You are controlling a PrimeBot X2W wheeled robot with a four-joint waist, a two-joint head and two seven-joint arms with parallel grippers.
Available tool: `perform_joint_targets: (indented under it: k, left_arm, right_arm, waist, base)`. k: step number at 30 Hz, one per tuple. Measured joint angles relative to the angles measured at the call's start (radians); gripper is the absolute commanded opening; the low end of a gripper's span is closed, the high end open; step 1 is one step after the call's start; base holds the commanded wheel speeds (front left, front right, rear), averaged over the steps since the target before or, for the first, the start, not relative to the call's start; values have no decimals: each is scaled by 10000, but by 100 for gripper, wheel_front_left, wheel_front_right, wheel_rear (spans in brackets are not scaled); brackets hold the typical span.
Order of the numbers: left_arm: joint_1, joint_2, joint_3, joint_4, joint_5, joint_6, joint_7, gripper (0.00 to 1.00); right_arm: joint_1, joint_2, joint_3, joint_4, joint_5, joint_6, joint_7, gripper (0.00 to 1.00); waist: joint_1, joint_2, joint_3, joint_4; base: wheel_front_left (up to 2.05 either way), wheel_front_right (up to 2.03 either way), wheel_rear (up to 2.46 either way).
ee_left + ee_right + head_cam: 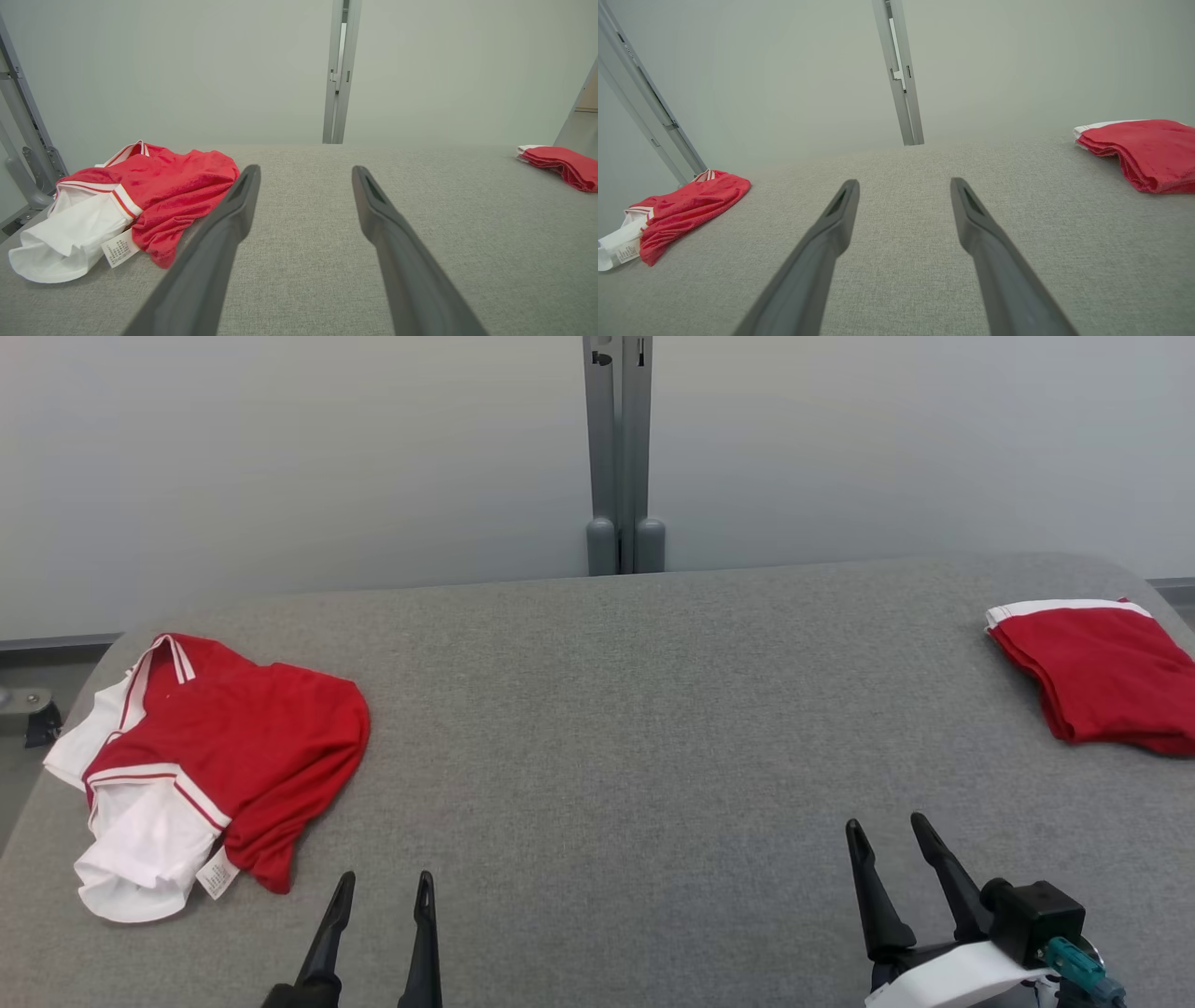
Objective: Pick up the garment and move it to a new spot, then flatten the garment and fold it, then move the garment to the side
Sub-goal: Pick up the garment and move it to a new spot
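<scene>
A crumpled red and white garment lies at the left of the grey table, its white lining and a label turned out toward the front edge. In the left wrist view the same garment sits left of my fingers, and in the right wrist view the garment is far off to the left. My left gripper stands open near the front edge, just right of the garment and apart from it. At the front right my right gripper is open too, with nothing between its fingers.
A folded red cloth with a white band rests at the table's far right edge. Behind the grey table a grey post rises against a pale wall. A metal frame stands off the table's left end.
</scene>
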Motion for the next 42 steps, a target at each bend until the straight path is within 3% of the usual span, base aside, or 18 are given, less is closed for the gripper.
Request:
perform_joint_targets:
  k: [10, 33, 42]
  left_arm:
    - [-53, -2, 73, 38, -8, -12, 2, 100]
    - [-36, -2, 591, -59, 144, -128, 0, 100]
    - [-10, -2, 729, -244, 59, -67, 0, 100]
  right_arm:
    - [29, -10, 127, 29, 6, 0, -2, 100]
    - [65, -130, 274, 54, 10, 0, -2, 100]
    - [-36, -280, 422, 125, 12, 0, -2, 100]
  waist:
    - [0, 0, 96, 966]
    - [0, 0, 313, 4052]
    - [0, 0, 498, 4570]
  base:
    - [0, 0, 0]
    - [0, 0, 0]
    - [0, 0, 0]
